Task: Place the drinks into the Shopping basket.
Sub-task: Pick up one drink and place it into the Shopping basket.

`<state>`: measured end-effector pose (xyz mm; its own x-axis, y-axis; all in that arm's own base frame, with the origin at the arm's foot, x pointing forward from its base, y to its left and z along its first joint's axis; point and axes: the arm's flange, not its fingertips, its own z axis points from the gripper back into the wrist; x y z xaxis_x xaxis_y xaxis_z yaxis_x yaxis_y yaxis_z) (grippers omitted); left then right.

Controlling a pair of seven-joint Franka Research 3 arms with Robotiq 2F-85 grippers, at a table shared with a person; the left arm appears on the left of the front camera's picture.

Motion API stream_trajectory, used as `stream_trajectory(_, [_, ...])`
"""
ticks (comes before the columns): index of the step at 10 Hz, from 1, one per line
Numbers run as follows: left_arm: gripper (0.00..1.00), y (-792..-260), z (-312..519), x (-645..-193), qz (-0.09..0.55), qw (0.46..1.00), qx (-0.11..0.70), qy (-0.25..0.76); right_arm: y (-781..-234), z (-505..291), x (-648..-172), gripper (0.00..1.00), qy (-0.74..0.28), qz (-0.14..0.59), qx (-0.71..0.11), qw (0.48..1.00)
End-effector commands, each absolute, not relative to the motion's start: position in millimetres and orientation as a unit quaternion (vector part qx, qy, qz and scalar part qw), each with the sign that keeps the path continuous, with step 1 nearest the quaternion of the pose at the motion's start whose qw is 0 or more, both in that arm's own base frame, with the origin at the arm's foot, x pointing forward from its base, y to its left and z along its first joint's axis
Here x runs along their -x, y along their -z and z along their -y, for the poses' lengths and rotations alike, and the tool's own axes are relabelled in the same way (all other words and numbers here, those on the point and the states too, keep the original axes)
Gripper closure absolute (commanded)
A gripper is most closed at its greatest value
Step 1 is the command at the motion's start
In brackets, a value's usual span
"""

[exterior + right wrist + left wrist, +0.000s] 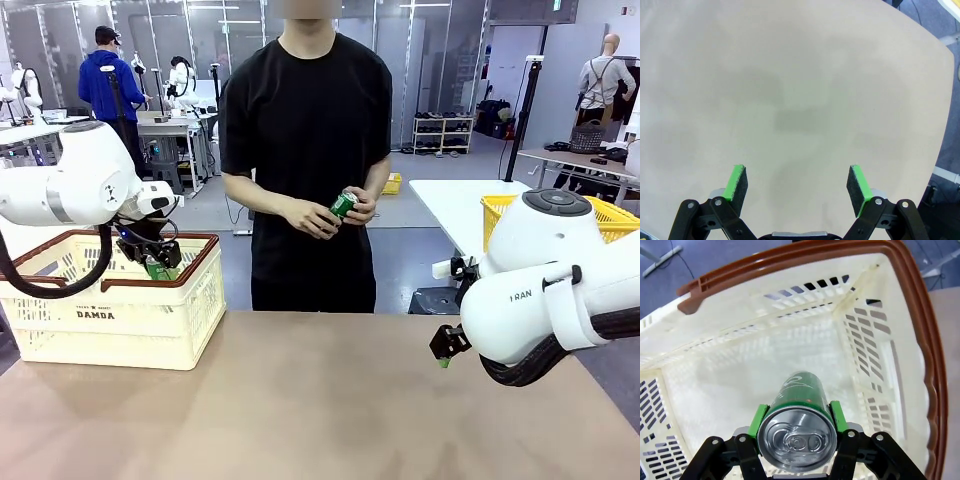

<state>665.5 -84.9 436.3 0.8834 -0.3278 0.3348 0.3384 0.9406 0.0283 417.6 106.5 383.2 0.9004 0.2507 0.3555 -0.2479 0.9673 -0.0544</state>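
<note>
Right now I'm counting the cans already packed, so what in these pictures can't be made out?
- Front view: the inside of the Shopping basket, screened by its lattice wall and the left gripper.
- Left wrist view: the basket floor directly under the green can, which covers it.
- Front view: the print on the second can, half covered by the person's hands and too small.
- Front view: the right gripper, mostly behind the right arm.

Even, bright light is given from overhead. Soft grey shadows are cast on the table [790,120]. The rim of the basket [925,340] is bowed by wide-angle distortion, and its floor is washed out.
</note>
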Motion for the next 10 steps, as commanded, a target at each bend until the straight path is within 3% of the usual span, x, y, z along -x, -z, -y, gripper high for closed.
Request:
stream_trajectory(1, [0.42, -440, 84, -690, 0.164, 0.971, 0.010, 0.173, -383, -107, -418, 0.00, -0.130, 0.182, 0.002, 0.975])
stream_trajectory(10, [0.42, -410, 80, -736, 0.093, 0.982, 0.017, 0.165, -383, -107, -418, 0.00, -0.130, 0.182, 0.002, 0.975])
